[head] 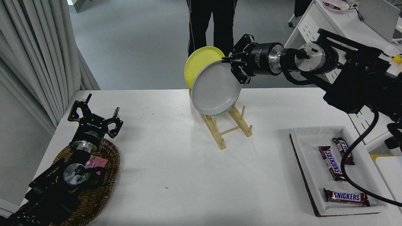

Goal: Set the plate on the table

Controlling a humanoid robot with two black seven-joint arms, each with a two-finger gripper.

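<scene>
Two black fingers of the right gripper [228, 60] pinch the upper rim of the round, glossy pale grey plate [216, 88], held tilted in the air above the wooden dish rack [226, 127] on the white table [176, 163]. It overlaps the yellow plate [198, 64]. At lower left, the left gripper [94, 117] rests spread apart over a wicker basket [108, 175].

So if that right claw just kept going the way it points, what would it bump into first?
The right gripper points leftward, already clamped on the grey plate. Beyond that, probably the yellow plate just behind it, though depth is hard to judge.
</scene>
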